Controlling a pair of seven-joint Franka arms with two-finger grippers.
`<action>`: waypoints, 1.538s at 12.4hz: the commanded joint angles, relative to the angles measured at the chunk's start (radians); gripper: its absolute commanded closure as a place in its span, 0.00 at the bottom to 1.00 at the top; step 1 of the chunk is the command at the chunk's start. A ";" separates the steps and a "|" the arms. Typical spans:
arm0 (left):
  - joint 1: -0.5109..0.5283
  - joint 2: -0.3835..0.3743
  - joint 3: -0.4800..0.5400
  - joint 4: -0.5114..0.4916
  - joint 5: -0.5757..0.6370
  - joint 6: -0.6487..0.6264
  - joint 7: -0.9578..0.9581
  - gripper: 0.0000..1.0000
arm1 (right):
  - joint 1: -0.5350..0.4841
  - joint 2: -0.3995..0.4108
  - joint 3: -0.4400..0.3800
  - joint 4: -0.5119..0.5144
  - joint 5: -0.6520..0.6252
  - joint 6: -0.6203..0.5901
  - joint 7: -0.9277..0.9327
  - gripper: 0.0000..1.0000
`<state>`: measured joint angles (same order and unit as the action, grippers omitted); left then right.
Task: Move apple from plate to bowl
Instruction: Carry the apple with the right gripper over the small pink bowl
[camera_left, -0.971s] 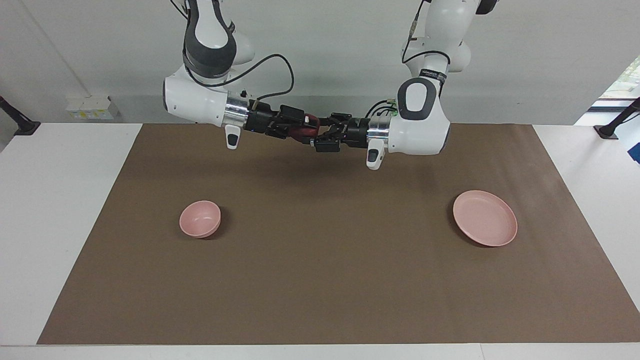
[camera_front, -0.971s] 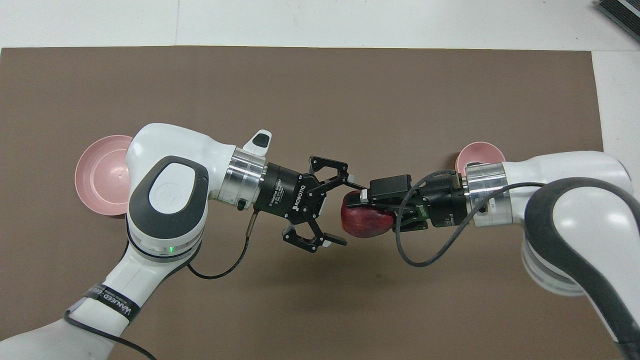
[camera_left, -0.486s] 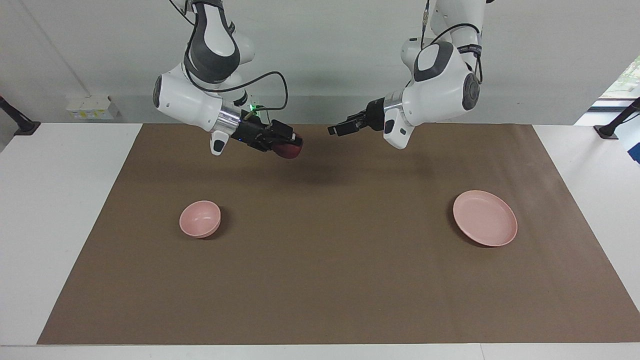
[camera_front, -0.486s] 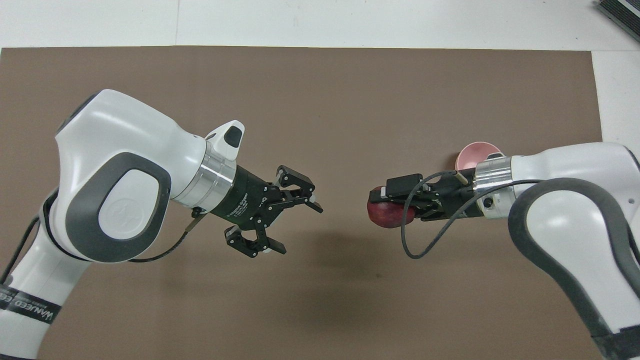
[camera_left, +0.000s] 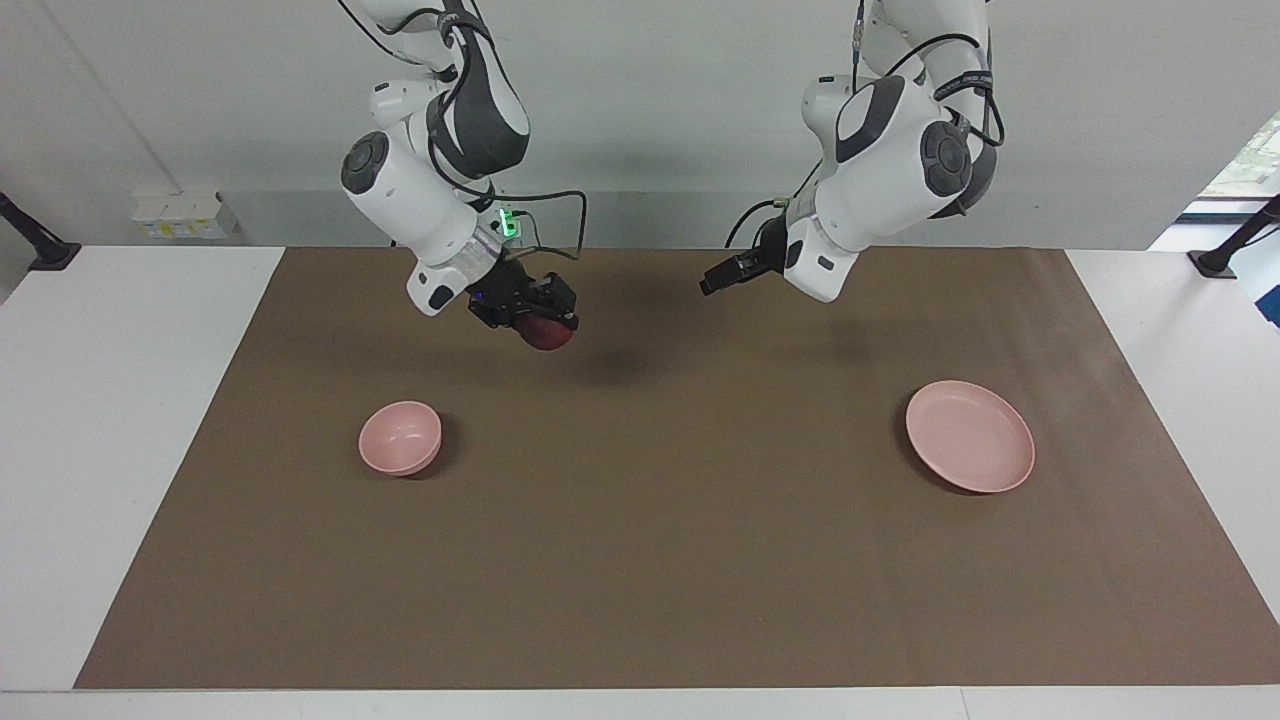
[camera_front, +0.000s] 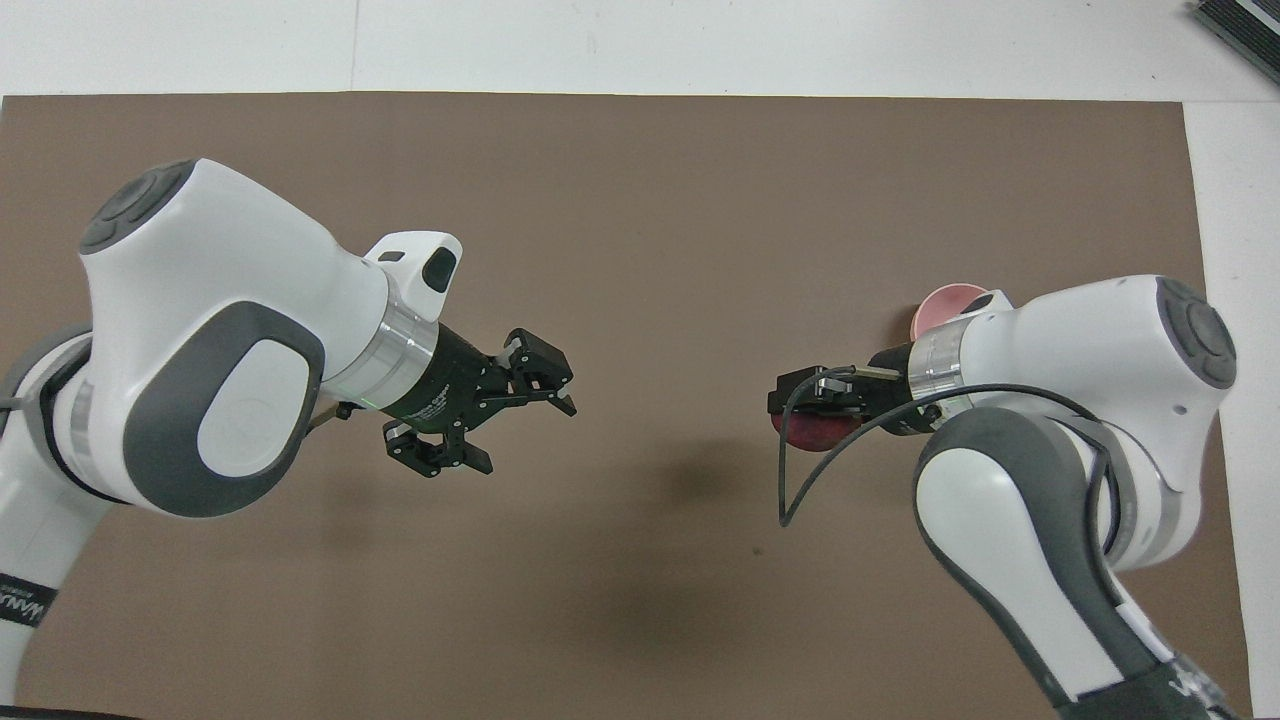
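Right gripper (camera_left: 545, 322): clamped on the apple (camera_left: 547, 334), in the air over bare mat; the bowl (camera_left: 400, 437) sits below it, toward the right arm's end
Left gripper (camera_front: 490, 415): fingers apart, empty, moving away; the plate (camera_left: 970, 435) lies empty below it
Risk: apple may slip if the hold is shallow; an early release lands it on the mat
Apple: small, dark red, seemingly whole

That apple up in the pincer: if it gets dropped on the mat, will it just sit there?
Probably not. The apple is round, so it would likely roll across the flat mat. Its skin looks smooth, so it may slip. The deep bowl is off to one side and wouldn't stop it rolling.
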<state>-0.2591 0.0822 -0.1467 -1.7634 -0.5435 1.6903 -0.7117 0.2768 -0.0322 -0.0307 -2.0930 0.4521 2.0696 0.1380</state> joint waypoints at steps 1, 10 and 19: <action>0.043 -0.007 -0.005 0.019 0.080 -0.001 0.127 0.00 | -0.007 0.020 0.002 0.027 -0.207 0.029 0.002 1.00; 0.169 -0.009 0.060 0.171 0.301 -0.017 0.317 0.00 | -0.148 0.219 -0.005 0.166 -0.645 0.233 -0.209 1.00; 0.167 -0.110 0.214 0.223 0.540 -0.052 0.708 0.00 | -0.234 0.298 -0.005 0.120 -0.639 0.296 -0.195 1.00</action>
<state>-0.0857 0.0140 0.0635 -1.5364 -0.0514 1.6701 -0.0647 0.0539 0.2639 -0.0449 -1.9608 -0.1777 2.3401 -0.0482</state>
